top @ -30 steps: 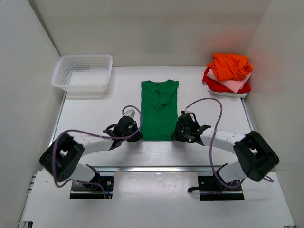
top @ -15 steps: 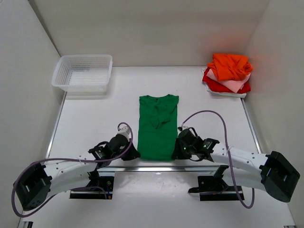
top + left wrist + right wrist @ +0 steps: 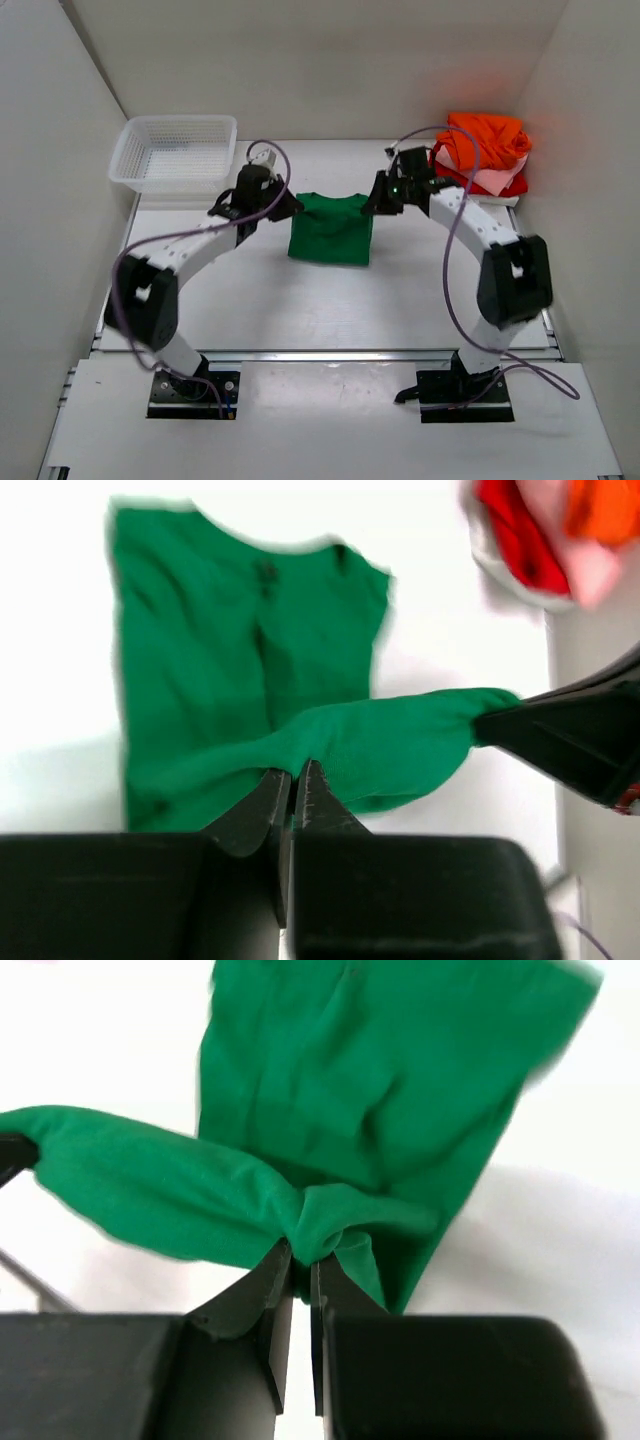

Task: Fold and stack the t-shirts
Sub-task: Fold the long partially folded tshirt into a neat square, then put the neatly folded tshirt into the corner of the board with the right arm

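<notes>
The green t-shirt (image 3: 331,229) lies in the middle of the table, folded over on itself, its bottom edge held up short of the collar. My left gripper (image 3: 283,207) is shut on the left corner of that edge (image 3: 300,748). My right gripper (image 3: 377,203) is shut on the right corner (image 3: 325,1222). The held edge stretches between the two grippers above the lower layer of the shirt (image 3: 250,640), also seen in the right wrist view (image 3: 400,1070). A pile of orange, pale pink and red t-shirts (image 3: 482,152) lies at the back right.
A white mesh basket (image 3: 176,151) stands at the back left of the table. White walls close in the table on the left, back and right. The right arm's cable loops near the pile of shirts.
Both grippers have lifted the shirt's bottom edge from the near side of the table and are still carrying it over towards the far end, to fold the shirt in half.
</notes>
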`<state>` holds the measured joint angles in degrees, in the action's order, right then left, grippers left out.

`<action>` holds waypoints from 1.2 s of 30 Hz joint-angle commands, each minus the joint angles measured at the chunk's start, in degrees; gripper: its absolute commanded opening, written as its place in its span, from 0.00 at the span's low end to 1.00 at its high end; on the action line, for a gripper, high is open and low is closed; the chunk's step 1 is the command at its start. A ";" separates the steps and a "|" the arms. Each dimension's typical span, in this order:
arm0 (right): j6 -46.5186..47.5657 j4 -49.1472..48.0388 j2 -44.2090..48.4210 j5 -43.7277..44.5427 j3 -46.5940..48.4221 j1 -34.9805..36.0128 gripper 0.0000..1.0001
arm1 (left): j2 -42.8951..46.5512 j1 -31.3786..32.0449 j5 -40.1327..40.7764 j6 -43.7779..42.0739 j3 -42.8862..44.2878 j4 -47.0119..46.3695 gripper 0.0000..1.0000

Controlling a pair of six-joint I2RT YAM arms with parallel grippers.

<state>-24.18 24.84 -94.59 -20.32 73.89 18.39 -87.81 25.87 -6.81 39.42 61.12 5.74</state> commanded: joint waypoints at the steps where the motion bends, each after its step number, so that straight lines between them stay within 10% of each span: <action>1: 5.90 -1.02 -13.90 -2.53 13.33 -4.23 0.01 | -13.82 -3.97 -0.23 -4.26 9.76 -2.56 0.15; 4: 4.24 2.49 -27.27 4.48 28.89 -6.35 0.25 | -25.45 -7.31 -2.94 -4.44 20.76 -6.59 0.39; 6: 4.49 2.93 -32.13 9.67 33.66 -6.35 0.63 | -27.67 -8.98 -3.65 -2.34 21.32 -11.68 0.46; 8: 4.49 3.72 -32.68 10.56 35.36 -6.97 0.64 | -26.02 -10.04 -3.82 -1.54 18.96 -16.27 0.59; 17: 0.37 -12.17 -15.46 7.93 3.14 -3.63 0.82 | -22.31 -6.80 -9.45 -3.12 12.26 -14.79 0.55; 22: -1.13 -11.39 -17.46 5.03 2.30 -3.01 0.88 | -28.89 -3.37 -6.82 -4.00 18.14 -6.63 0.53; 31: -0.33 -0.76 -30.83 2.03 17.78 1.38 0.82 | -33.39 -3.54 -7.87 -2.85 20.44 -4.24 0.46; 34: -1.74 -1.28 -30.92 -0.25 16.82 2.35 0.57 | -33.04 -3.72 -7.96 -2.68 20.44 -3.89 0.46; 36: -3.23 -3.03 -30.66 -3.48 15.16 1.74 0.21 | -32.52 -3.72 -8.22 -2.33 20.00 -4.16 0.46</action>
<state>-25.30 20.62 -124.03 -19.09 90.65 19.77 -123.11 22.33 -14.66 36.99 80.73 0.49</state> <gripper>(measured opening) 0.283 0.459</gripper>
